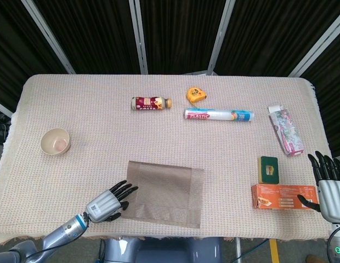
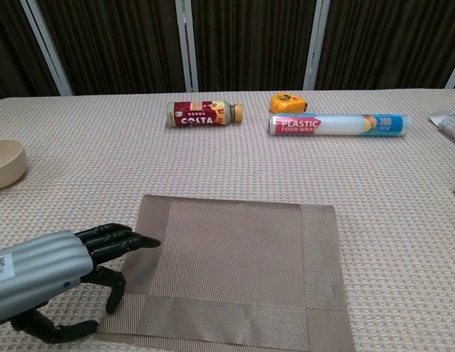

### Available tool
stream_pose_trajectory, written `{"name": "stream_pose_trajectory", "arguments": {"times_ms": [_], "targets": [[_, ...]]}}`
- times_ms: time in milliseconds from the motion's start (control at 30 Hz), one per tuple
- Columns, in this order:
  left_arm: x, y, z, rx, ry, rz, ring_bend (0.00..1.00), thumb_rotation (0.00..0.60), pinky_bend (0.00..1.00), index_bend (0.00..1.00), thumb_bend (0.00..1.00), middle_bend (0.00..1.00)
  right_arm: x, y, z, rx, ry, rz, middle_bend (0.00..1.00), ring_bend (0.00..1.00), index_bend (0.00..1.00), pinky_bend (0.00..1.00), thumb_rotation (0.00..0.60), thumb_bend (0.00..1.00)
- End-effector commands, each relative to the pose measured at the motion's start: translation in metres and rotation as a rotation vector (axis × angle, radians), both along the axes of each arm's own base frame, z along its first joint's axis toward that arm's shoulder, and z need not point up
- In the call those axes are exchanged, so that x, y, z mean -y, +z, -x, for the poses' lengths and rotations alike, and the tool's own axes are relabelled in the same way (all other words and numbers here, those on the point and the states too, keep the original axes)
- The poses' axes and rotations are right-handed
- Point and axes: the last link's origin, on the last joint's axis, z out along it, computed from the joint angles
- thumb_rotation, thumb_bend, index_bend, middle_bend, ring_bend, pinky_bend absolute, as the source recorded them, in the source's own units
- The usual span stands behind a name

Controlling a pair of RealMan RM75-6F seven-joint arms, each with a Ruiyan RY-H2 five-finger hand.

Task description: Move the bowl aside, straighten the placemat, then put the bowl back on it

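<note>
Your left robot hand [image 1: 108,201] is spread, holding nothing, fingertips [image 2: 132,240] over the placemat's [image 1: 164,193] near-left edge. The bowl [image 1: 55,141] sits well apart at the tabletop's [image 1: 104,131] left side. Your right robot hand [image 1: 329,183] is spread, empty, beside the orange box [image 1: 282,195].

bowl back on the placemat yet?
No, in the head view the bowl sits on the tablecloth far off to the left of the placemat, which has nothing standing on it.
</note>
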Motion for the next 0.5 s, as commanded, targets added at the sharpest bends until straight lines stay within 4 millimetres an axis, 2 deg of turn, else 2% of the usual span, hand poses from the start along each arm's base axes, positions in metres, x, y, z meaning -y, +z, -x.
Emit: {"name": "stream_pose_trajectory", "arguments": {"times_ms": [33,500], "targets": [[0.0004,-0.0005,-0.0014,0.003,-0.001,0.001,0.0,0.6,0.0,0.52,0.41,0.0,-0.0001,0.0001,0.0001,0.0,0.0,0.0,0.0,0.0,0.0,0.0,0.6,0.0],[0.0003,-0.0013,-0.0067,0.005,0.004,0.012,0.0,0.6,0.0,0.54,0.44,0.0,-0.0003,-0.0001,0.0,-0.002,-0.001,0.0,0.0,0.0,0.0,0.0,0.6,0.0]]}}
